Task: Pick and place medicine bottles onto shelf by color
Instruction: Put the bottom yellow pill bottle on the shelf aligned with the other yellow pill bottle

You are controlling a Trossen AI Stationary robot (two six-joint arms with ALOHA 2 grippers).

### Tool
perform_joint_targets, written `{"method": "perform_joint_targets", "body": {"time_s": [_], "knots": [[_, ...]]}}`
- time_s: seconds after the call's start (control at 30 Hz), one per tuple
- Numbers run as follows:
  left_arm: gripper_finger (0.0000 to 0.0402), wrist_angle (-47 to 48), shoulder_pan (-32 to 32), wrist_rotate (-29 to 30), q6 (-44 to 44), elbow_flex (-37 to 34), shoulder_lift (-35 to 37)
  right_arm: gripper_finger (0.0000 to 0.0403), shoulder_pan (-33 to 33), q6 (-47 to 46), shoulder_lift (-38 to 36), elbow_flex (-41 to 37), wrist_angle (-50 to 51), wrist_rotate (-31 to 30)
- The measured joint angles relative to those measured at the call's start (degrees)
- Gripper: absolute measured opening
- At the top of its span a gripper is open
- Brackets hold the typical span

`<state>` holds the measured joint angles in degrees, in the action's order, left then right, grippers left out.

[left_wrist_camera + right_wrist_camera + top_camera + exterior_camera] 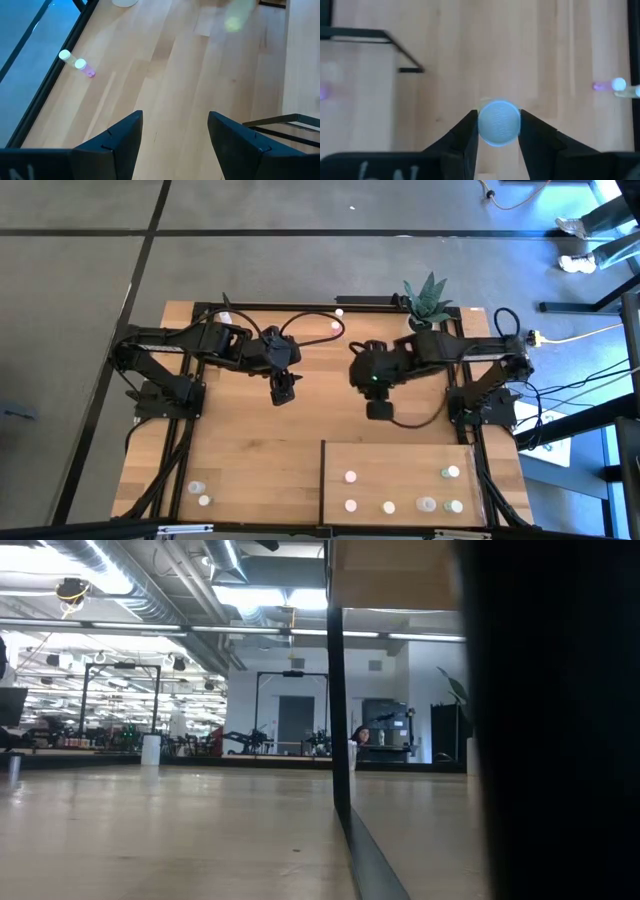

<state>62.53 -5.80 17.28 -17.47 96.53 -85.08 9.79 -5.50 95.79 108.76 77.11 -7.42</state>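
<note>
A small bottle (499,123) sits pinched between the fingers of the right end effector (379,409), held above the table (250,440) just beyond the shelf (400,455)'s far edge. The left end effector (284,392) hovers mid-table, fingers spread, empty

tabletop (250,430): tan planks, striped grain
shelf (400,460): paler plain wood, dark edge
arms: black
plant (427,297): green lvs
bottle (85,68) by edge: pink, white cap
held bottle (499,123): bluish-white cap
</note>
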Motion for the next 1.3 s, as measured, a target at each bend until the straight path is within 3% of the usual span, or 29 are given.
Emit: {"method": "perform_joint_targets", "body": {"time_s": [0.2, 0.3, 0.47, 0.63, 0.87, 1.17, 1.3], "knots": [[0.0218, -0.01, -1.13, -0.07, 1.45, 0.00, 0.00, 0.0122, 6.30, 2.86, -0.04, 4.13, 2.83, 5.58], [0.0218, -0.29, -2.59, -3.14, 4.78, 0.00, 0.00, 0.0122, 9.81, 4.24, -0.04, 4.16, 3.00, 7.58], [0.0218, -1.39, -4.24, -8.23, 7.78, 0.00, 0.00, 0.0122, 14.30, 1.65, -0.01, 4.16, 1.94, 7.55], [0.0218, -1.80, -4.81, -8.39, 7.79, 0.00, 0.00, 0.0122, 18.75, 0.96, 0.20, 3.40, 1.09, 7.53], [0.0218, -1.80, -4.79, -8.39, 8.04, 0.00, 0.00, 0.0122, 23.85, -8.15, 0.31, 0.50, 0.45, 7.06], [0.0218, -2.17, -5.25, -8.41, 9.05, 0.00, 0.00, 0.0122, 27.52, -14.33, 0.33, -6.98, -9.21, 6.81], [0.0218, -2.22, -5.25, -8.41, 9.07, 0.00, 0.00, 0.0122, 28.73, -16.73, 0.29, -9.99, -10.54, 3.95]]}}
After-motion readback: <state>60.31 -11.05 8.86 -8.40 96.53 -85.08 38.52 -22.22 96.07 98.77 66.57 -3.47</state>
